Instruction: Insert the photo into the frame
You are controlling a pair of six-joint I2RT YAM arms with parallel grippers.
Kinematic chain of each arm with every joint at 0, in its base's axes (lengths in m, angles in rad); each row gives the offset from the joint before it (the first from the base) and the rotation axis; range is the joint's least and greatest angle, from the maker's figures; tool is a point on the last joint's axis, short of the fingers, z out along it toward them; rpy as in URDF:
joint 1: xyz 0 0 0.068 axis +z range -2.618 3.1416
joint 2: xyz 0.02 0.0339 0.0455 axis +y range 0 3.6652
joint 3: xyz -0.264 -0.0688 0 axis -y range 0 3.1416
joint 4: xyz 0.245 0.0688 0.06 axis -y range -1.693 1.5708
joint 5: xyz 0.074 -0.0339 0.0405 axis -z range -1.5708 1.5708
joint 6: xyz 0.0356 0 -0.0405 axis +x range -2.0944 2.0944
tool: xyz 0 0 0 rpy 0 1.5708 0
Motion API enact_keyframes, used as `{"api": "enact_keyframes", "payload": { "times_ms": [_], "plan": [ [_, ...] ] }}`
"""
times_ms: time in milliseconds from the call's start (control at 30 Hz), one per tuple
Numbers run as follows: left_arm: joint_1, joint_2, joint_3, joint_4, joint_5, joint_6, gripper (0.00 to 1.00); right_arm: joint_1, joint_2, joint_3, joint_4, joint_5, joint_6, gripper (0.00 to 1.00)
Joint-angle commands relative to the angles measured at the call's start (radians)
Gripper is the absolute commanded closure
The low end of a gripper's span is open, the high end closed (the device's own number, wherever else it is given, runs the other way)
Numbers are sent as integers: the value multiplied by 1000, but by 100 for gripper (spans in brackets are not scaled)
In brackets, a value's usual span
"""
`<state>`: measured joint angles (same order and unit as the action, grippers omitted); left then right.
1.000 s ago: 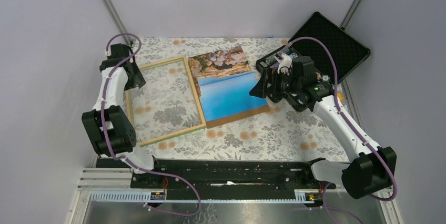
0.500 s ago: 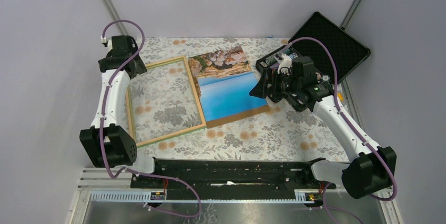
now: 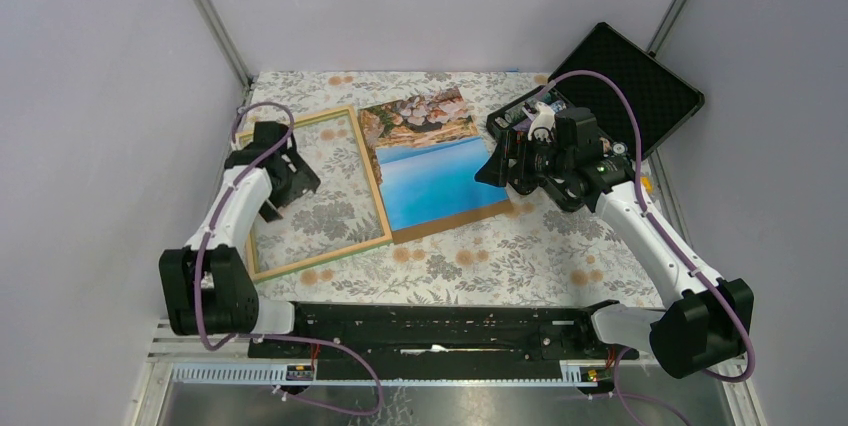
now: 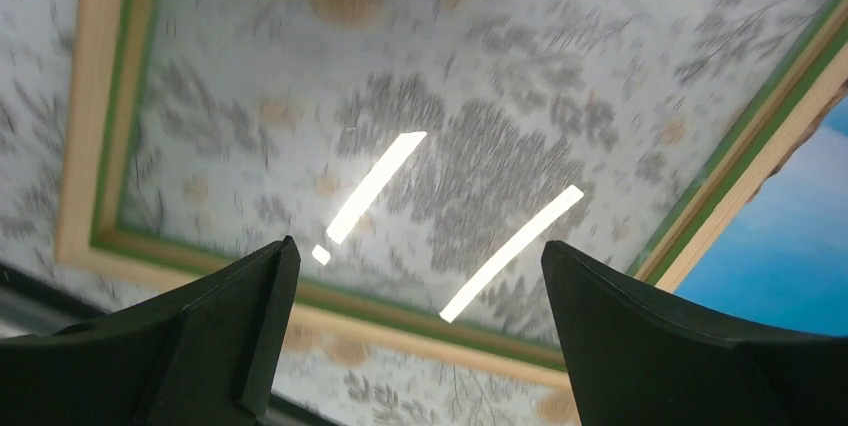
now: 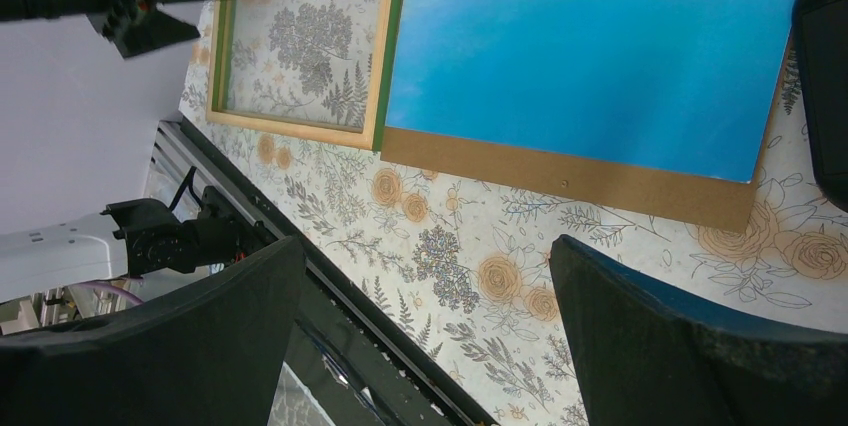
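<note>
Above the frame [image 3: 372, 186], left gripper [image 4: 415, 266] empty, jaws wide; right gripper [image 5: 425, 251] likewise, beside the photo [image 3: 430, 171].

**Surface Findings: Frame, Print and Bedding**

Frame [image 3: 373, 186]: light, bare-looking wood on the outer rails, with a green painted inner edge.
Pane [image 4: 400, 66]: clear and glossy, throwing back two bright light streaks.
Photo [image 5: 600, 46]: smooth paper print with a faint sheen.
Backing panel [image 5: 560, 178]: brown fibreboard, matt.
Table cover [image 5: 450, 266]: flower-printed and matt; cloth or paper not determinable.
Case lid [image 3: 640, 81]: black, with a finely textured lining.
</note>
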<state>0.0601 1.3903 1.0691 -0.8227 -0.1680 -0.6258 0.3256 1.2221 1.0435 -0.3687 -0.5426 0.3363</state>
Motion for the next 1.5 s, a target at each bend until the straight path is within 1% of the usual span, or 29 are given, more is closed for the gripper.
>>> {"api": "enact_keyframes", "payload": {
  "times_ms": [0, 133, 200, 267, 333, 433, 600, 700, 767, 800, 900, 967, 1033, 1100, 1167, 1233, 1300, 1367, 1467],
  "plan": [
    [-35, -121, -91, -136, -102, -321, 1, 10, 5, 7, 12, -14, -16, 0],
    [-11, -182, -195, -126, -167, -423, 1, 10, 4, 6, 11, -8, -19, 0],
    [2, -185, -204, -109, -180, -441, 1, 10, 0, 2, 9, 8, -23, 0],
    [-15, -183, -187, -94, -203, -465, 1, 10, 0, -4, 2, 27, -26, 0],
    [-52, -173, -164, -98, -240, -500, 1, 12, 6, -8, 0, 37, -27, 0],
    [-132, -133, -101, -144, -331, -554, 1, 12, 20, -4, -5, 59, -35, 0],
    [-321, -41, -19, -164, -444, -594, 1, 12, 38, -2, -23, 144, -63, 0],
    [-407, -18, -14, -118, -484, -563, 1, 13, 52, 8, -53, 192, -70, 0],
    [-433, -18, -12, -80, -495, -517, 1, 12, 51, 6, -67, 209, -54, 0],
    [-440, -24, -16, -53, -478, -484, 1, 12, 49, 4, -75, 213, -36, 0],
    [-460, -65, -43, 54, -384, -373, 1, 12, 34, -17, -73, 211, 41, 0],
    [-475, -107, -71, 140, -315, -295, 1, 13, 23, -50, -34, 198, 110, 0],
    [-476, -163, -112, 237, -176, -175, 1, 17, 16, -95, 29, 174, 180, 0],
    [-476, -226, -156, 314, -36, -87, 1, 26, 22, -127, 83, 157, 235, 0],
    [-476, -284, -223, 411, 176, -16, 1, 41, 28, -143, 110, 163, 268, 0],
    [-476, -332, -274, 501, 338, 7, 1, 55, 27, -148, 115, 180, 273, 0],
    [-476, -368, -330, 605, 461, -8, 1, 61, 16, -156, 116, 184, 275, 0],
    [-476, -383, -371, 693, 553, -58, 1, 61, -5, -167, 113, 180, 273, 0],
    [-487, -379, -418, 808, 652, -144, 1, 61, -35, -181, 99, 184, 249, 0]
  ]
}}
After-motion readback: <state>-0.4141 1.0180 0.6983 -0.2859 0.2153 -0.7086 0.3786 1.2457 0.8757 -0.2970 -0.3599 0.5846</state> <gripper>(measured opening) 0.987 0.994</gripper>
